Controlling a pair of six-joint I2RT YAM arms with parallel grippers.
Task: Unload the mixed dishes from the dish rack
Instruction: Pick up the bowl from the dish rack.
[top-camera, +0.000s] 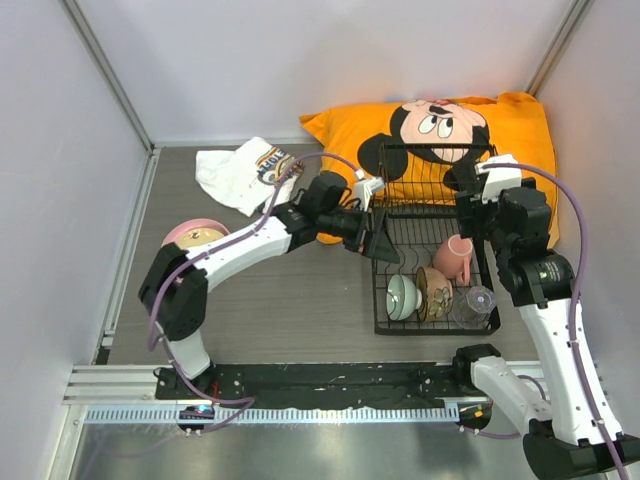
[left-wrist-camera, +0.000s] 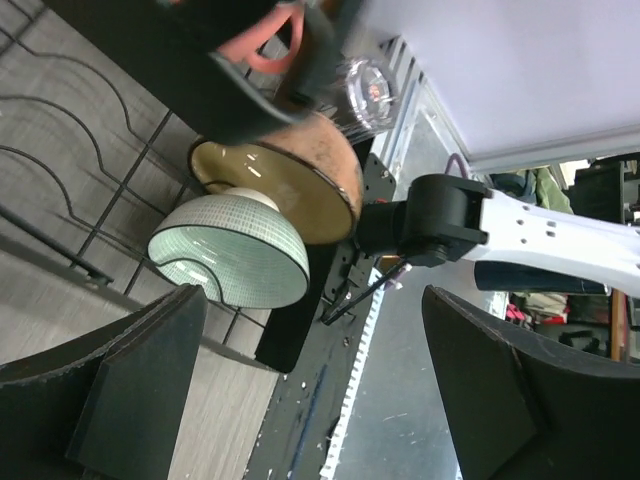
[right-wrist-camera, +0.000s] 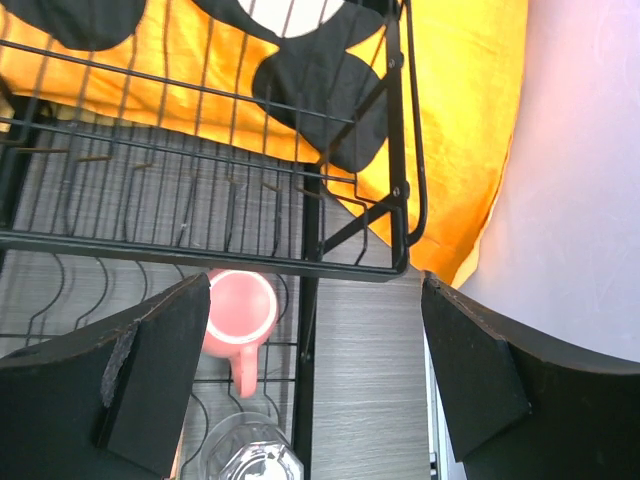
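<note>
The black wire dish rack (top-camera: 388, 326) stands at the right, its raised basket end on the pillow. In it are a pale green bowl (top-camera: 403, 297), a brown patterned bowl (top-camera: 434, 292), a pink mug (top-camera: 455, 258) and a clear glass (top-camera: 479, 300). A pink plate (top-camera: 178, 236) with a tan speckled plate (top-camera: 206, 237) on it lies on the table at the left. My left gripper (top-camera: 378, 243) is open and empty at the rack's left edge, facing the green bowl (left-wrist-camera: 228, 262) and brown bowl (left-wrist-camera: 290, 180). My right gripper (right-wrist-camera: 315, 380) is open and empty above the rack's right rim, behind the mug (right-wrist-camera: 240, 310) and glass (right-wrist-camera: 250, 460).
An orange Mickey Mouse pillow (top-camera: 520, 130) lies at the back right under the rack's far end. A white printed cloth (top-camera: 245, 172) lies at the back left. A metal rail (top-camera: 300, 412) runs along the near edge. Walls close in on the left, back and right.
</note>
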